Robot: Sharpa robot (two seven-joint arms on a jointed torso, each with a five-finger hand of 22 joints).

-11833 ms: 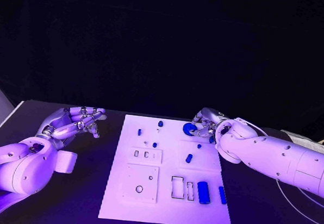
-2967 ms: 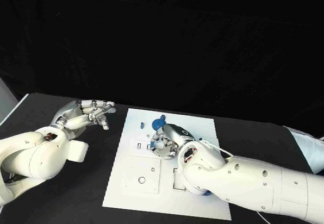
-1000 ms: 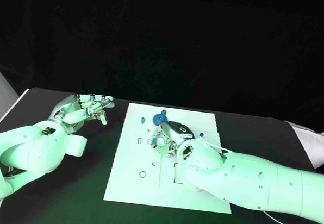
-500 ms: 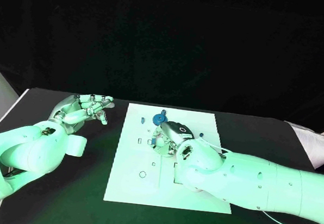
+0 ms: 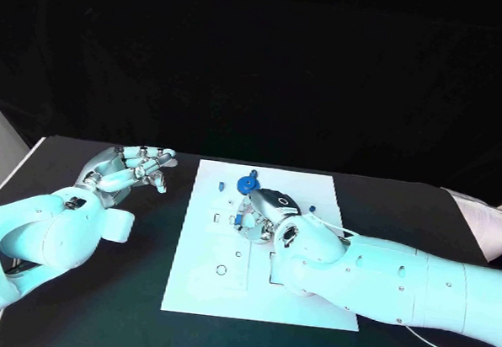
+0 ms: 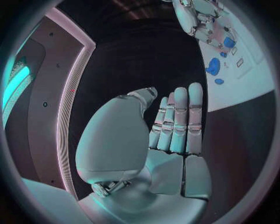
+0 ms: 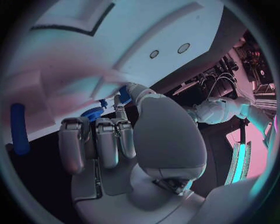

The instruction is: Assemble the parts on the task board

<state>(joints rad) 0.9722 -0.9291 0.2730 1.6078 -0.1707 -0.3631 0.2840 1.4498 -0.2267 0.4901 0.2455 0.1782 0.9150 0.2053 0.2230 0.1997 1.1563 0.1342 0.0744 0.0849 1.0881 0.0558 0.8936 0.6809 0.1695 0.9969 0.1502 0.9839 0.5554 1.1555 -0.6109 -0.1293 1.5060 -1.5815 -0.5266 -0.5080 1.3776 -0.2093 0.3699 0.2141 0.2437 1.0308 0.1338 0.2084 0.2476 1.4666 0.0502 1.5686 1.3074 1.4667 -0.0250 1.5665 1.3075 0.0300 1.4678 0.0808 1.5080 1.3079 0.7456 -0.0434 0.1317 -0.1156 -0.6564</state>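
So far little looks assembled: my right hand [image 5: 261, 218] pinches a small blue part [image 7: 124, 94] over the task board [image 5: 196, 286]; my left hand [image 5: 123, 172] hovers empty, fingers apart.

right arm [image 5: 398, 279] lying across task board [image 5: 207, 291], bare table [image 5: 124, 320] beside

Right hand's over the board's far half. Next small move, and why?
Probably ease the right hand down to seat the small blue part at its fingertips, since it hovers over the task board. Whether the part sits over a socket is hidden. The left hand idles off the board.
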